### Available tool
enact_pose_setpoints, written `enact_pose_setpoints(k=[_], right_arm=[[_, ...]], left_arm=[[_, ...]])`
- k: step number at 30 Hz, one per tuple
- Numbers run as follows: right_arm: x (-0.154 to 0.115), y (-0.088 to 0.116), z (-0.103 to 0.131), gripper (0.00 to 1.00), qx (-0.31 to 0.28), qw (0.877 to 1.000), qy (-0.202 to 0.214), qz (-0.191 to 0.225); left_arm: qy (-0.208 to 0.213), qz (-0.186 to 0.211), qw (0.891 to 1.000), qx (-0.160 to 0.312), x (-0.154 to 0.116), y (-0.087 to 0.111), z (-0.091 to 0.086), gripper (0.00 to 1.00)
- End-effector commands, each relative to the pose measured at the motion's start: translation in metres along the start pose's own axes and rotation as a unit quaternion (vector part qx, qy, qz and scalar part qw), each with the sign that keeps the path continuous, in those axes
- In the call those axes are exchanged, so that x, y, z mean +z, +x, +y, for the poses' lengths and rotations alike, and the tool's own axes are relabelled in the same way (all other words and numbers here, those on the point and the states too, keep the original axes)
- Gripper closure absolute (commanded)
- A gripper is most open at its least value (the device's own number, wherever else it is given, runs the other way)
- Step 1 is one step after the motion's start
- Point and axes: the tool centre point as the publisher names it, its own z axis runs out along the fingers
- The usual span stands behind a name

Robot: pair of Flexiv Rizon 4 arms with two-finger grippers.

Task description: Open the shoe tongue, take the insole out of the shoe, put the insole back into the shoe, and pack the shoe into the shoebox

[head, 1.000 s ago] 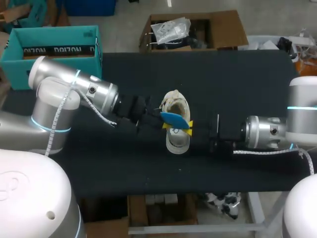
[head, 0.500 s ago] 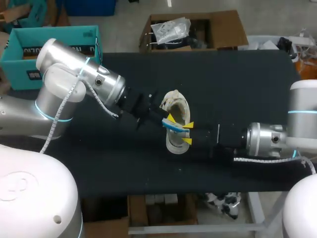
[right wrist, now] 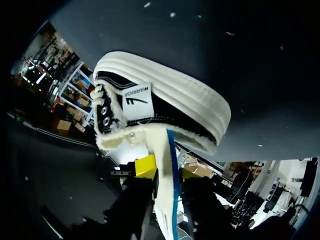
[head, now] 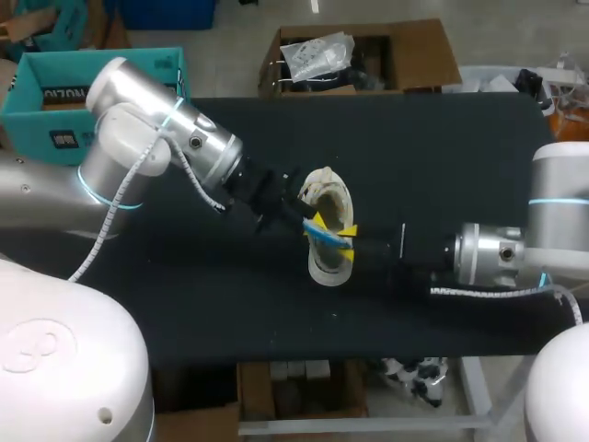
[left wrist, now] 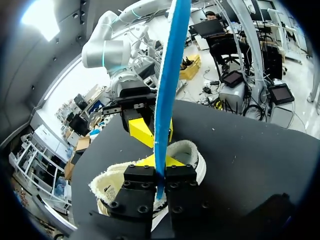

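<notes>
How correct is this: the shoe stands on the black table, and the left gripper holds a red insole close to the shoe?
One detail is wrong: the insole is blue, not red. The left wrist view shows it edge-on, clamped in the left gripper. The rest stays: the shoe stands on the black table, and the left gripper holds the insole close to it.

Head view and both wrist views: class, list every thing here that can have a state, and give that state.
White and black canvas shoe: upright on its sole, opening upward.
Blue foam insole: held on edge over the shoe's opening.
Left gripper: shut on the insole.
Right gripper: at the insole; partly open, closing.
Teal cardboard shoebox: open.
</notes>
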Motion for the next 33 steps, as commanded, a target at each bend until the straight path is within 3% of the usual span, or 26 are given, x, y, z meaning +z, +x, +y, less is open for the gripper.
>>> enact_pose_setpoints(k=[1,4,15,21,22,23,25,31,33], right_arm=[[0.007,0.001,0.010,0.87,-0.002,1.000,0.001,0.006],[0.008,0.002,0.016,1.00,-0.006,1.000,-0.006,0.012],[0.015,0.005,0.026,1.00,-0.018,0.998,-0.050,0.020],[0.016,0.007,0.032,1.00,-0.016,0.998,-0.054,0.020],[0.016,0.007,0.033,1.00,-0.016,0.998,-0.053,0.021],[0.016,0.007,0.033,1.00,-0.016,0.998,-0.053,0.021],[0.016,0.007,0.034,1.00,-0.015,0.998,-0.052,0.023],[0.014,0.007,0.036,1.00,-0.016,0.998,-0.050,0.027],[0.014,0.008,0.037,1.00,-0.015,0.998,-0.050,0.027]], left_arm=[[0.005,0.002,1.000,-0.003,0.002,-0.002,0.008,1.00],[0.004,0.003,1.000,-0.005,0.003,-0.003,0.012,1.00],[0.003,0.008,1.000,-0.020,0.012,-0.011,0.027,1.00],[0.011,0.005,0.999,-0.030,0.015,-0.011,0.030,1.00],[0.013,0.006,0.999,-0.030,0.013,-0.010,0.029,0.92],[0.015,0.007,0.999,-0.028,0.012,-0.008,0.027,0.68],[0.018,0.008,0.999,-0.026,0.008,-0.006,0.023,0.41],[0.026,0.001,1.000,-0.014,-0.004,0.002,0.009,0.42],[0.034,-0.002,0.999,-0.008,-0.005,0.003,0.004,0.49]])
